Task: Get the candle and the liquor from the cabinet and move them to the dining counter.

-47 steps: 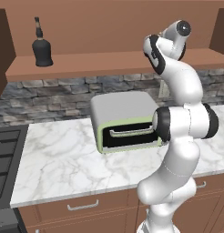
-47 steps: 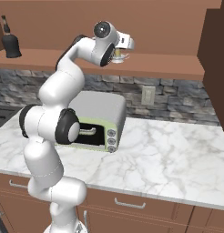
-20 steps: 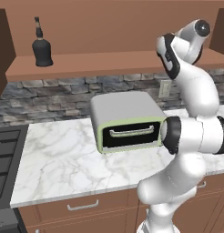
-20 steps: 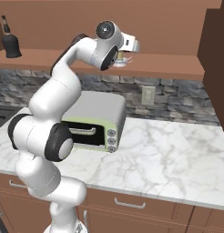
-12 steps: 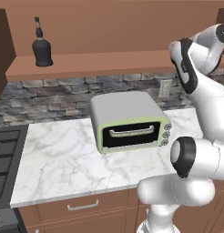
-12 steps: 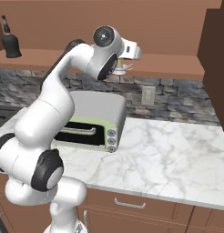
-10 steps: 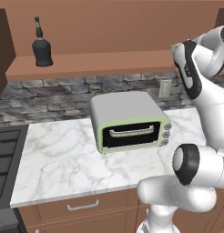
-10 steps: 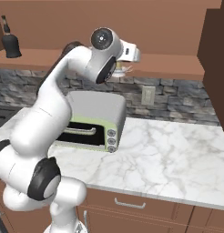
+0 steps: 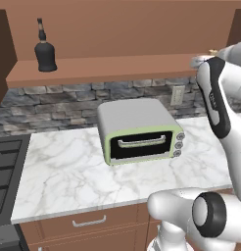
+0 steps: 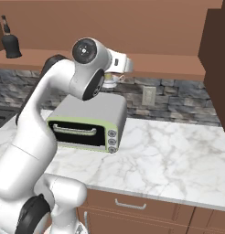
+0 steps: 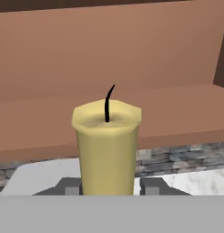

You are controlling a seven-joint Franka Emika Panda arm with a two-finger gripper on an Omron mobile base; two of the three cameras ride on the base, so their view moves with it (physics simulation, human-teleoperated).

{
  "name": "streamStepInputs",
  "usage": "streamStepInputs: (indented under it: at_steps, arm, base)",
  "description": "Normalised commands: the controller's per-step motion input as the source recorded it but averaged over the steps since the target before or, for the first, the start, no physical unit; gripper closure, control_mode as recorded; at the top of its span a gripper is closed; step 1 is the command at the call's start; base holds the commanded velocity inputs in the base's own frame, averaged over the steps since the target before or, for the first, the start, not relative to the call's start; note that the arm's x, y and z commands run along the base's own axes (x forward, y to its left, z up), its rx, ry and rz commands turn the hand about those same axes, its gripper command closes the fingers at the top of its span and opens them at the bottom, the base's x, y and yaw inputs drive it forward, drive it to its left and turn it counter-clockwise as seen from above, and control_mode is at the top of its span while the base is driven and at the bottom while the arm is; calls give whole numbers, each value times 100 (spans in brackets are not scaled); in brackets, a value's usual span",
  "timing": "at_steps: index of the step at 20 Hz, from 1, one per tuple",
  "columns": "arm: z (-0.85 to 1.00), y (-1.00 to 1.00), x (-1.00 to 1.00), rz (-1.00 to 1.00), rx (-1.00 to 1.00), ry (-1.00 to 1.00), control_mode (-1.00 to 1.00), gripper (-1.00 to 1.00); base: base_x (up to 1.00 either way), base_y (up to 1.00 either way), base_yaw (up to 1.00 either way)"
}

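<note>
While you hold the hand out in front of the cabinet [image 9: 117,29], note its long wooden shelf [image 9: 108,68] above the toaster oven [image 9: 139,130], with the liquor [image 9: 45,51] upright at the shelf's far left, well apart from the gripper [image 11: 112,185]. The candle [image 11: 107,145] stands upright directly between the fingers [image 11: 150,185], clasped at half width, its long axis vertical, clear of the shelf.
</note>
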Motion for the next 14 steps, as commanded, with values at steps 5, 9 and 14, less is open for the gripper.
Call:
streamStepInputs:
  at_steps: [5, 9, 14]
  arm:
    - [0, 49, -54, 0, 0, 0, -100, 100]
    - [0, 48, -55, 0, 0, 3, -100, 100]
    - [0, 45, -54, 0, 0, 5, -100, 100]
  base:
    - [0, 0, 0]
    - [0, 0, 0]
    - [0, 0, 0]
